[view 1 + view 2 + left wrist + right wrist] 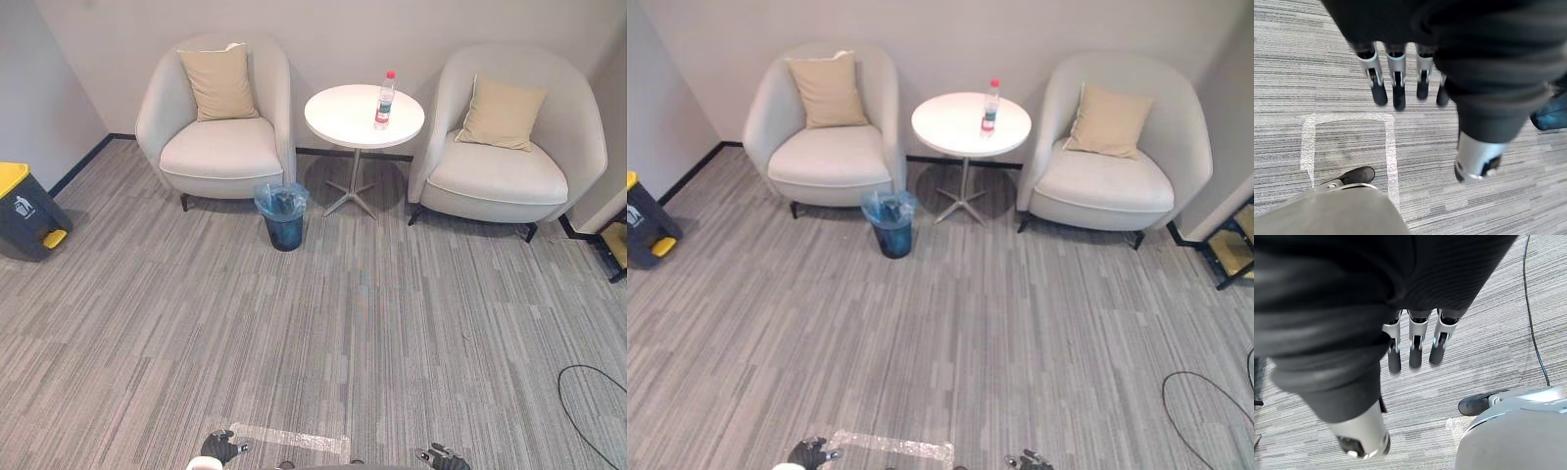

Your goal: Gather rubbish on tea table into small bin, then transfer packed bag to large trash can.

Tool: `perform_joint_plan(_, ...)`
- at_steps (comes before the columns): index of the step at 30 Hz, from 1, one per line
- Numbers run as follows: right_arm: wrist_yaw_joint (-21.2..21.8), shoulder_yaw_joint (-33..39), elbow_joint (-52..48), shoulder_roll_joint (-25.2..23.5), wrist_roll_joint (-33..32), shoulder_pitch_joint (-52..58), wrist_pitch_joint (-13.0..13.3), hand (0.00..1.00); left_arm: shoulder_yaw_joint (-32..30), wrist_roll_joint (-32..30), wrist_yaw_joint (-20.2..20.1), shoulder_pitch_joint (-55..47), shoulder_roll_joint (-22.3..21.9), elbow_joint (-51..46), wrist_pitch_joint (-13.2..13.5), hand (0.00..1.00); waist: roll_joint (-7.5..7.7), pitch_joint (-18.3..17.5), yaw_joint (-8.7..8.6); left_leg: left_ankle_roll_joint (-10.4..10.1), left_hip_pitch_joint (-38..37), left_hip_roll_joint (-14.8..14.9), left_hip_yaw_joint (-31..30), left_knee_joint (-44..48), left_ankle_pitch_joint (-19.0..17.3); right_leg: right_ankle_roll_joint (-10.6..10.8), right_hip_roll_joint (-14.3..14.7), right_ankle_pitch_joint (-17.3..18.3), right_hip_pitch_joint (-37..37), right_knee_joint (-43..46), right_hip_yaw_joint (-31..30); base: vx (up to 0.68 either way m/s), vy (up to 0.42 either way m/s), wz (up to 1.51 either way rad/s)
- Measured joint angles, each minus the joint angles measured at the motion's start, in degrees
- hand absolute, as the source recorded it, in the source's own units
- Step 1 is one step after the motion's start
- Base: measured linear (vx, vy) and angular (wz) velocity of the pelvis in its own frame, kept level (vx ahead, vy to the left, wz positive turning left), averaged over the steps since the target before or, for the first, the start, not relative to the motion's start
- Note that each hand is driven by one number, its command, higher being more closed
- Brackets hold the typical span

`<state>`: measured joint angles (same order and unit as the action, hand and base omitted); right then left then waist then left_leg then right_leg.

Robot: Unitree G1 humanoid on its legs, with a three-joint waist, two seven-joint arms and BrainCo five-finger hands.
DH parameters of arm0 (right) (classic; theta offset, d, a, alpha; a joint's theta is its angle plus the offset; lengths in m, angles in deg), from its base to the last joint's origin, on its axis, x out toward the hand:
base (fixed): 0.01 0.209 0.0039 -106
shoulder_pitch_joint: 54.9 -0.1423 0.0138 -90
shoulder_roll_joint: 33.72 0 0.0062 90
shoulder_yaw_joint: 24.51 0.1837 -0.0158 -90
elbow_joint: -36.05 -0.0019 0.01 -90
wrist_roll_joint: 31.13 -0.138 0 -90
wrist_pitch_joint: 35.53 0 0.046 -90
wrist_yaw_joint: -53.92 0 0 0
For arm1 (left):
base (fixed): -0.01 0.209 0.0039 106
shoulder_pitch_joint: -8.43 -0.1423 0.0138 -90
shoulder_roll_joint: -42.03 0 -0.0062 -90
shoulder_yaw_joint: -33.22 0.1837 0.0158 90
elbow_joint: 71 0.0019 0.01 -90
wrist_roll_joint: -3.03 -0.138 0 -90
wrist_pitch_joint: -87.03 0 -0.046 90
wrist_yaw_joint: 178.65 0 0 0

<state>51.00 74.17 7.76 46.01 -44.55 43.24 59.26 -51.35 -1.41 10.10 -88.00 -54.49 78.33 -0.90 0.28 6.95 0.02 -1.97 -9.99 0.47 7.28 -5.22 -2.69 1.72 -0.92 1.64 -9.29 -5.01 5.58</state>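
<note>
Left eye view: the only rubbish I can spot is a red-capped bottle (385, 100), standing upright on the round white tea table (338, 122), toward its right side. The small bin (283, 217) with its blue bag sits on the carpet near the table's foot. The large trash can (24, 211) (yellow lid, dark body) is well apart, over by the left wall. Main worry, I reckon: the bottle is tall and narrow, so a sideways swipe could tip it and send it rolling off the table. The bag also looks thin, so lifting it by one edge could spill whatever is inside.

Right eye view: same layout. The left hand (813, 452) and right hand (1027, 459) are down at the bottom edge, far from the table. That leaves a walk ahead, and drifting off line could bump the left armchair (828, 132) or the right armchair (1114, 147).

Left wrist view: the left hand's fingers (1397, 81) hang straight over bare carpet, holding nothing.

Right wrist view: same story here, fingers (1416, 345) relaxed and empty.

Count: one bottle, one table, one small bin, one large can, two armchairs with a tan cushion (219, 81) on each – two hands, both free.
</note>
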Motion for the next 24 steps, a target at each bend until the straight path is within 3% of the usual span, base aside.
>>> perform_joint_plan(24,0.0,-0.9,0.1,-0.1,-0.2,-0.3,0.0,0.0,-1.2,0.0,0.0,0.2,0.1,1.1,0.0,0.0,0.66,0.4,-0.08,0.0,0.0,0.1,0.1,0.1,0.0,-0.1,0.1,0.0,-0.1,-0.4,0.0,-0.03,-0.028,0.0)
